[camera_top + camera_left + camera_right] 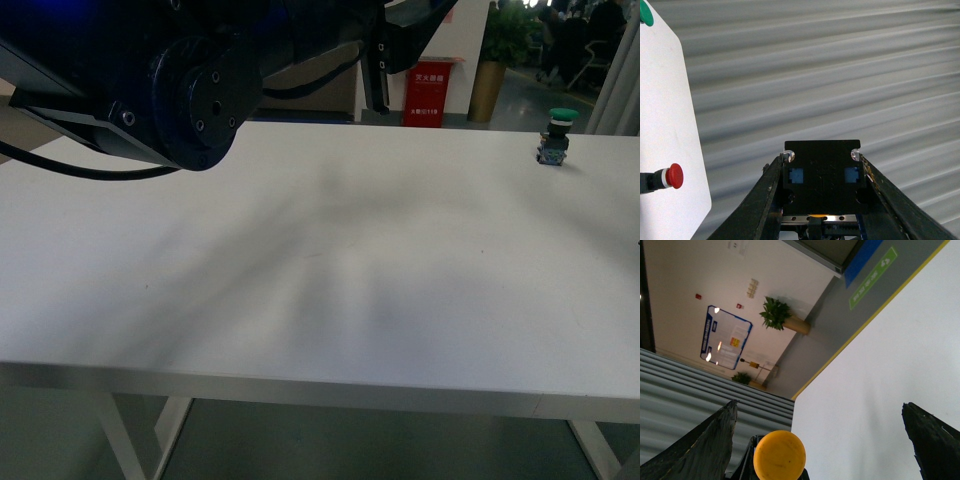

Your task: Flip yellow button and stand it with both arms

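Yellow mushroom-cap plastic push-button (779, 455) looked light, rigid, slick on the cap; left gripper (822, 161) pinched its flat-sided contact block (822, 180), likely the best hold; right gripper (819, 406) fingers were spread wide

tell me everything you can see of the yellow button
The yellow button shows in both wrist views; in the right one: a flat, round yellow-orange cap, smooth like plastic, facing the camera, with a bit of dark body peeking out beside it. Its contact block shows in the left wrist view. It sits between the right hand's wide-spread fingers, neither touching it, clear of the white table. The left gripper holds it.
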Controlling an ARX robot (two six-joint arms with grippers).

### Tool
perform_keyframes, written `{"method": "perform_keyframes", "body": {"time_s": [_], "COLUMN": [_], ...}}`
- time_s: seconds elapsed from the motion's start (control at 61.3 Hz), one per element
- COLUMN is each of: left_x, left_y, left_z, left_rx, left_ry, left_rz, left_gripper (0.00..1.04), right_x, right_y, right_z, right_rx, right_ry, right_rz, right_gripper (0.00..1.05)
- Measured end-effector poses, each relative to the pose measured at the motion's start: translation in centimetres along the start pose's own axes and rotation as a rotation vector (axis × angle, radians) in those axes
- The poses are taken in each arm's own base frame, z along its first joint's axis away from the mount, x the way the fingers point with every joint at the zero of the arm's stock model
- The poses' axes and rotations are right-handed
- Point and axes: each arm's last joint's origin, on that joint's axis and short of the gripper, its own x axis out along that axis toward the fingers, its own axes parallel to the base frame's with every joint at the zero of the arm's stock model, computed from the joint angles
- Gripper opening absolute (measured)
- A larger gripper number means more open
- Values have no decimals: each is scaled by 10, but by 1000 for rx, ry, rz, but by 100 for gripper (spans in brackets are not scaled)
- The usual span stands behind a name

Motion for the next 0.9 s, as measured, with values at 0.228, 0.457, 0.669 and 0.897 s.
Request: {"method": "perform_keyframes", "body": {"time_s": [0.228, 0.457, 0.669, 0.897], "left_x": [4, 13, 19, 21], "left_y": [-1, 2, 5, 7], "left_z": [-3, -12, -18, -20], "left_rx": [-7, -21, -24, -24], "left_ry": [8, 29, 45, 48], "left_rz": [1, 12, 12, 18], "left_gripper": [37, 37, 37, 37], "right_x": [6, 10, 12, 15], "right_y": [-14, -11, -6, -2], "right_z": [-21, -35, -41, -41], "right_rx": [59, 94, 102, 99], "right_ry": [30, 56, 74, 47], "right_rz": [11, 44, 59, 85], "right_gripper": [98, 98, 98, 79]}}
